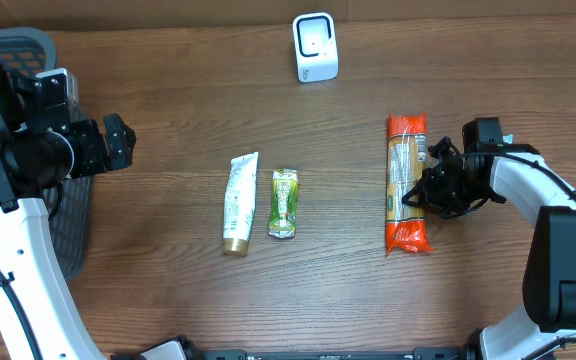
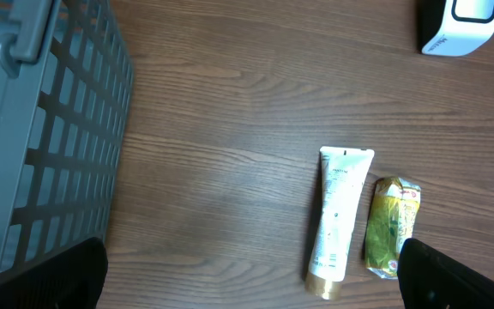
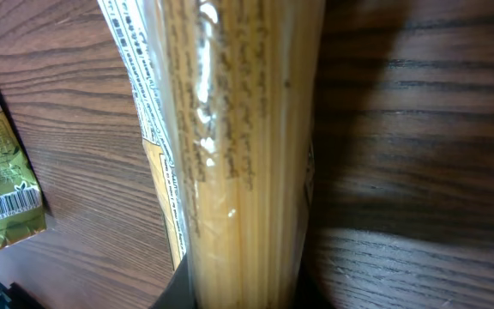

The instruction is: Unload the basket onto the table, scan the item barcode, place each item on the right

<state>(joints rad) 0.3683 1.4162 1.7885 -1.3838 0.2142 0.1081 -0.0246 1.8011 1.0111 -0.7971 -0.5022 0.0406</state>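
A long spaghetti packet [image 1: 405, 160], clear crinkled film over straight pale strands with orange-red ends, lies flat on the wood-grain table [image 1: 168, 290], right of the white barcode scanner [image 1: 315, 47] and nearer the robot, clamped by the right gripper [image 1: 420, 197]; the left gripper [image 1: 114, 140] gapes wide, holding nothing

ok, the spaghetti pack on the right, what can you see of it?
The spaghetti pack is a long, narrow clear-film bag of pale dry strands. It has orange-red crimped ends and a printed white-and-yellow strip along one side. It lies flat on the wooden table. The right gripper reaches in from its right side, below mid-length, with its jaws tight against both sides, apparently pinching it. Nothing else touches it. No barcode can be made out on it.
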